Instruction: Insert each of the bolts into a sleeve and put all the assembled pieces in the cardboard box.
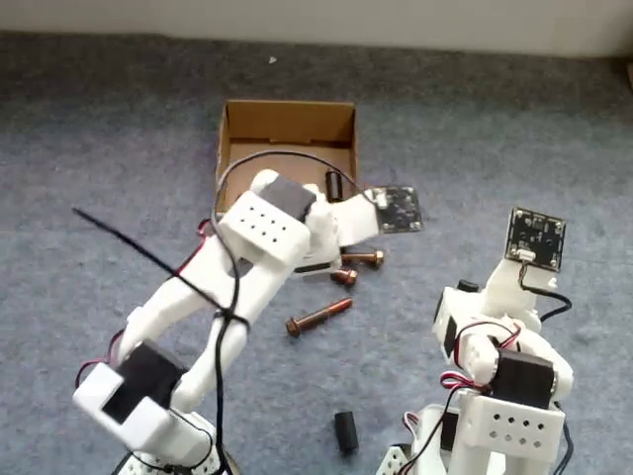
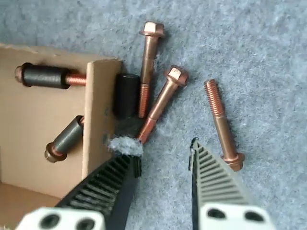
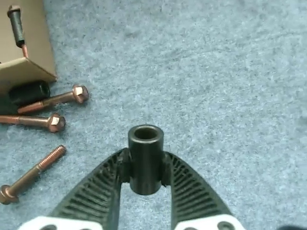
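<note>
My left tool (image 2: 160, 146) hangs spread, the middle bolt (image 2: 160, 103) just ahead, threaded end nearest; my right tool (image 3: 145, 160) pinches a sleeve (image 3: 145, 141)

Pretty tight by the cardboard box (image 2: 98, 110): a black sleeve (image 2: 126, 95) sits right against its wall, one bolt (image 2: 148, 62) just beside it and a second bolt (image 2: 162, 101) angled in close. The third bolt (image 2: 221, 125) lies apart, bare carpet (image 2: 273, 62) on both sides, so plenty of room there
</note>
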Available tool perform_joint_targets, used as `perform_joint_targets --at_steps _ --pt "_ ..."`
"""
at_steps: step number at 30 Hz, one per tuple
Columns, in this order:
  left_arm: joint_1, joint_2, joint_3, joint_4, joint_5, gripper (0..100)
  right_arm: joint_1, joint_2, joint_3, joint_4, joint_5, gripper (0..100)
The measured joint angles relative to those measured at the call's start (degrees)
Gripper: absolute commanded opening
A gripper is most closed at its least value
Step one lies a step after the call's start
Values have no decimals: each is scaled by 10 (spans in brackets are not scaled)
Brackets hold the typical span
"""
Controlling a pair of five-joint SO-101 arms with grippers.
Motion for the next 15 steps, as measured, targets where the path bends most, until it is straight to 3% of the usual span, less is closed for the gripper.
perform_joint_targets --at_steps 15 --pt "40 225 -158 0 -24 171 28 -1 0 21 0 5"
